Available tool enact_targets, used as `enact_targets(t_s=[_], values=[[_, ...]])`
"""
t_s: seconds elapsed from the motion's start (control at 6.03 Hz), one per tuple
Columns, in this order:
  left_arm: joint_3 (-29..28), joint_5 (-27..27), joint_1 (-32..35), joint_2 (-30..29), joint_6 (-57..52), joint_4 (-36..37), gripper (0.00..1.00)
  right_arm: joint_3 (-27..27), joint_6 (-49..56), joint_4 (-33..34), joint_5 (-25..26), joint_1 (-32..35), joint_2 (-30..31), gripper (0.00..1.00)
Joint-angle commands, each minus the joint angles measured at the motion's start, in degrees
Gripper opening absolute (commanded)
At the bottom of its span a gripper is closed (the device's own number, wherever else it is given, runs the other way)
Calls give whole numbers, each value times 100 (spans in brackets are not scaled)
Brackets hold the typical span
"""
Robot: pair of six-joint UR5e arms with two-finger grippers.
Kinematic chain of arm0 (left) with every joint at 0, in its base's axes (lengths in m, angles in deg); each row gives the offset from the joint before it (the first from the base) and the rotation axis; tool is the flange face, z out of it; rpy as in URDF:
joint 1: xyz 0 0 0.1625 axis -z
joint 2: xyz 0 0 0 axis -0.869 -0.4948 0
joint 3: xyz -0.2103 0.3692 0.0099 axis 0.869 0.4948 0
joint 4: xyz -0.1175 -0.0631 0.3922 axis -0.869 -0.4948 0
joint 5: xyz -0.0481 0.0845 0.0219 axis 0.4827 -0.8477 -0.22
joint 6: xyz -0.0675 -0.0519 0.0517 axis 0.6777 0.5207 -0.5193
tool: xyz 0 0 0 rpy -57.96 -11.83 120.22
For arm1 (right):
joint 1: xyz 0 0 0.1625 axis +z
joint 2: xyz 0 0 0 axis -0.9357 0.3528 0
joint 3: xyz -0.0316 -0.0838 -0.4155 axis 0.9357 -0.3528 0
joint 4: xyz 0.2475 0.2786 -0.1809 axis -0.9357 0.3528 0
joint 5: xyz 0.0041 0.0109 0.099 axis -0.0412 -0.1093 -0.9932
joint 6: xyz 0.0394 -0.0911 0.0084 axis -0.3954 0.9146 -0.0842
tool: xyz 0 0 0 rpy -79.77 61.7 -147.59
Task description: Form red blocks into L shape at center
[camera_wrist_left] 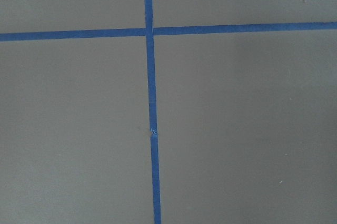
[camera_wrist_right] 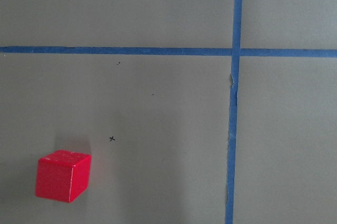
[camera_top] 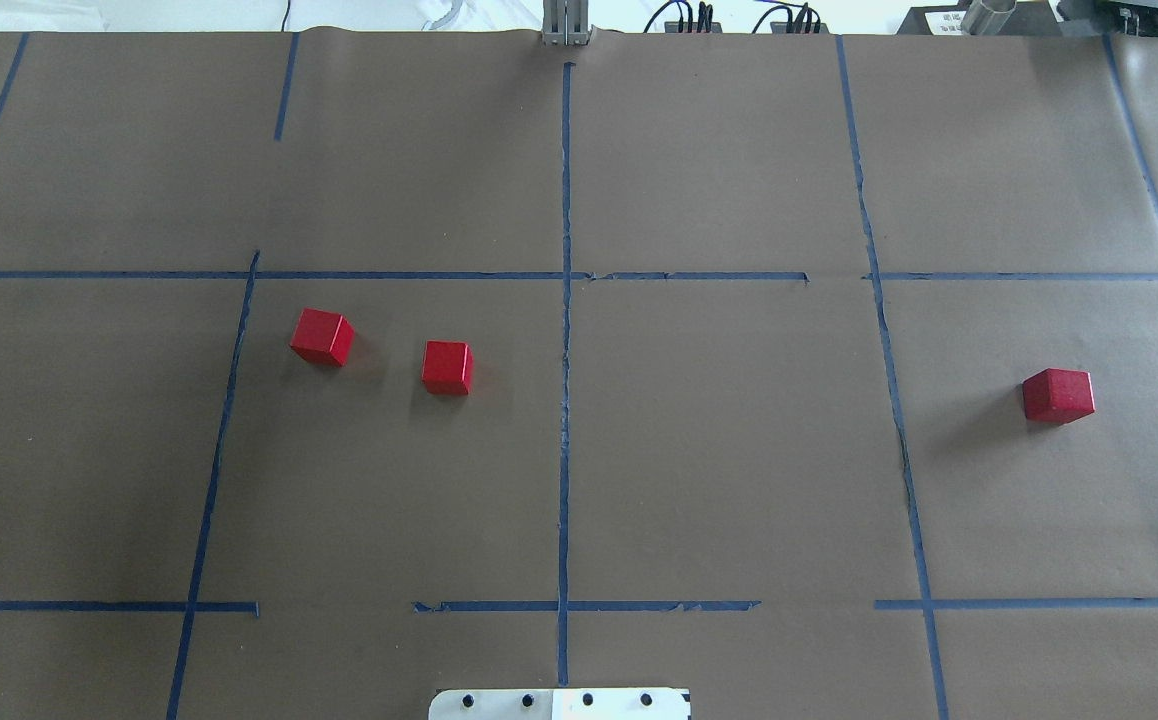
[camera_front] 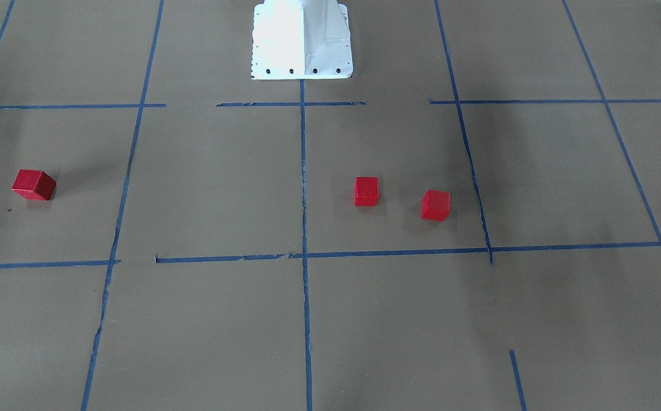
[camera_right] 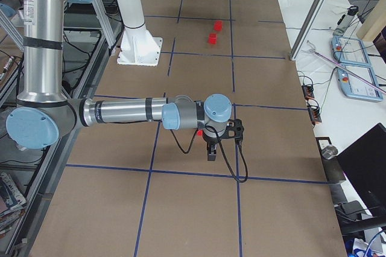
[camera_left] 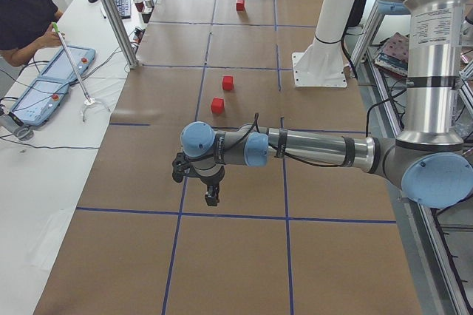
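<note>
No L is formed yet; two red blocks [camera_top: 322, 336] [camera_top: 447, 367] are found apart near the center [camera_top: 639, 440], the third red block [camera_top: 1058, 395] well away; the spread of the left gripper [camera_left: 212, 197] and right gripper [camera_right: 212, 154] cannot be told.

A: The arms?
B: Left arm [camera_left: 318, 148] and right arm [camera_right: 120, 112]: silver tubes, pale-blue joint caps, black cable [camera_right: 234, 163].
A: Anything else?
B: The left gripper [camera_left: 212, 200] seems black, though it is small here. White base [camera_front: 302, 40], dark screw holes.
</note>
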Motion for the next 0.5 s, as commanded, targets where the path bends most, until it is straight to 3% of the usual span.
enact_targets(t_s=[0.0, 0.33], values=[[39, -21, 103, 17, -18, -82, 100, 49, -11, -9, -8, 0, 91, 100], [118, -39, 104, 17, -1, -74, 100, 40, -20, -9, 9, -9, 66, 100]])
